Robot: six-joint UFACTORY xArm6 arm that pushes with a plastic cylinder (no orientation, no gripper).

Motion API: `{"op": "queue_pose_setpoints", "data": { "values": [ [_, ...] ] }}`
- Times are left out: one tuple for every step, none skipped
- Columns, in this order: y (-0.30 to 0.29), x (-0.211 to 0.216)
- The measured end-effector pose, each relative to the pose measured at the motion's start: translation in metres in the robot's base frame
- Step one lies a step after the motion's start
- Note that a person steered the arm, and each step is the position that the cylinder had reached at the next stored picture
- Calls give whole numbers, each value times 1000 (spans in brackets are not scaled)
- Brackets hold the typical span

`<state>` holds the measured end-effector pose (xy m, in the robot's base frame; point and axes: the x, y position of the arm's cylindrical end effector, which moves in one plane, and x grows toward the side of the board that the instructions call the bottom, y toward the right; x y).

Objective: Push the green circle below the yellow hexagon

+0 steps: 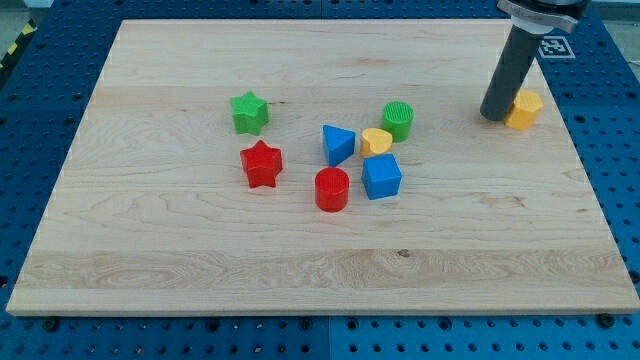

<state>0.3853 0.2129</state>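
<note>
Nearest the table's bottom edge, bare pale wood with fine grain is recorded on the table (200,270); no brand or legible writing is seen on it. Further up, toward the centre, a red cylinder (332,189) and a blue cube (381,176) are listed side by side, with a red star (262,163) to their left. Behind these, a blue triangular block (337,144) and a small yellow heart-like block (376,140) are set touching or nearly so. The green circle (398,119), ribbed on its side, is placed just above the yellow block. A green star (249,112) is entered apart, toward the left edge. Near the top right corner, the yellow hexagon (523,109) is found, well apart from the green circle. My tip (494,116), a plain dark rod end with nothing held, is set against the hexagon's left side. A black-and-white marker (553,45) is fixed beyond the table's right edge; its pattern cannot be read.
</note>
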Motion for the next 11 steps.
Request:
{"op": "queue_pose_setpoints", "data": {
  "values": [
    [-17,-5],
    [-78,-25],
    [-168,-27],
    [-216,-11],
    [-215,1],
    [-195,15],
    [-150,15],
    [-105,14],
    [-60,14],
    [-20,14],
    [-36,15]
  ]
}}
